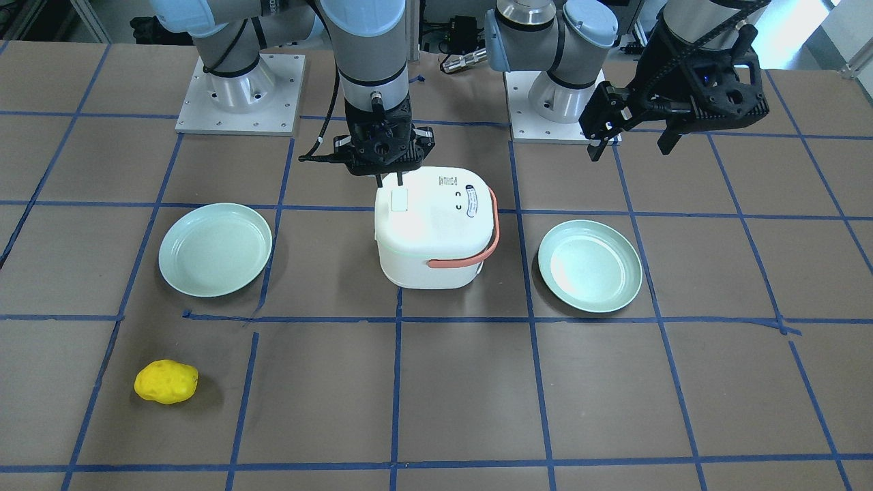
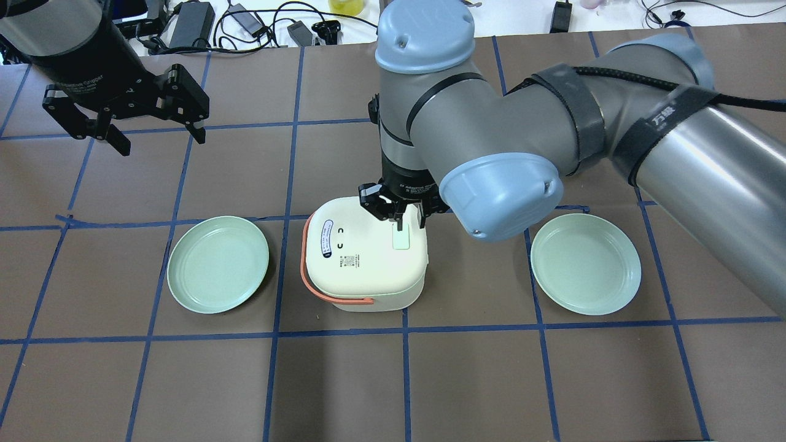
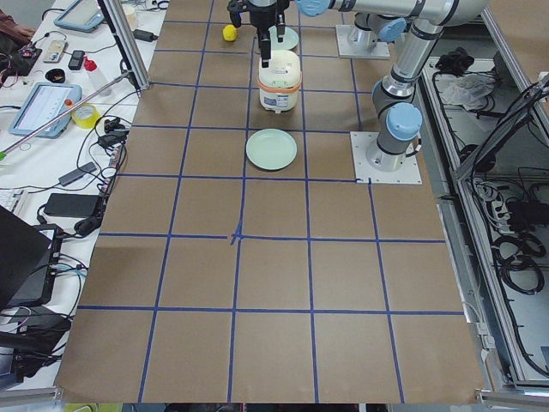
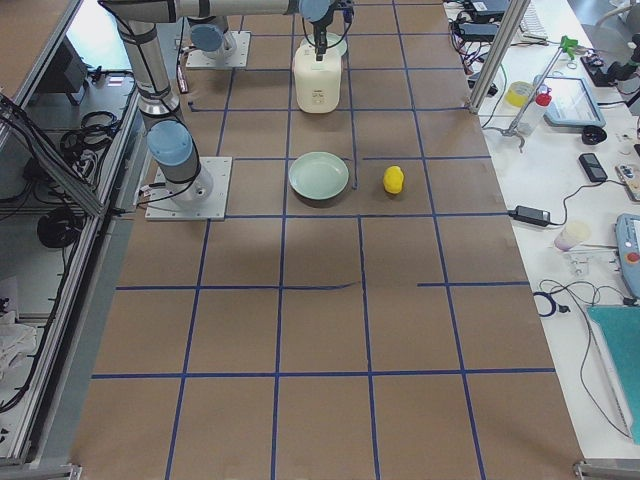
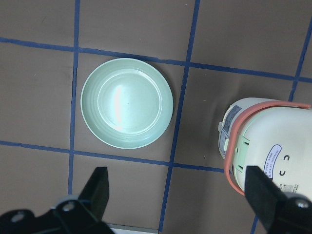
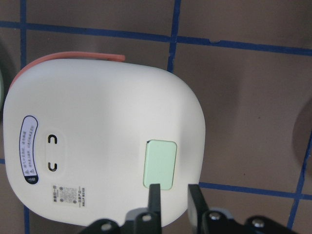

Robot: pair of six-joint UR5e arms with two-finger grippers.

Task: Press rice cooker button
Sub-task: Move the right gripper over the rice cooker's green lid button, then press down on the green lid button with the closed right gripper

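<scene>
The white rice cooker with an orange handle stands mid-table, lid down. Its pale green rectangular button sits on the lid near the edge opposite the handle. My right gripper points straight down over that edge, shut to a narrow gap with nothing between the fingers. One fingertip is at the button's near end; whether it touches, I cannot tell. The same gripper hovers at the button in the overhead view. My left gripper hangs high and wide open, off to the cooker's side.
Two pale green plates flank the cooker. A yellow lumpy object lies near the operators' side of the table. Blue tape lines grid the brown tabletop. The arms' base plates stand behind the cooker.
</scene>
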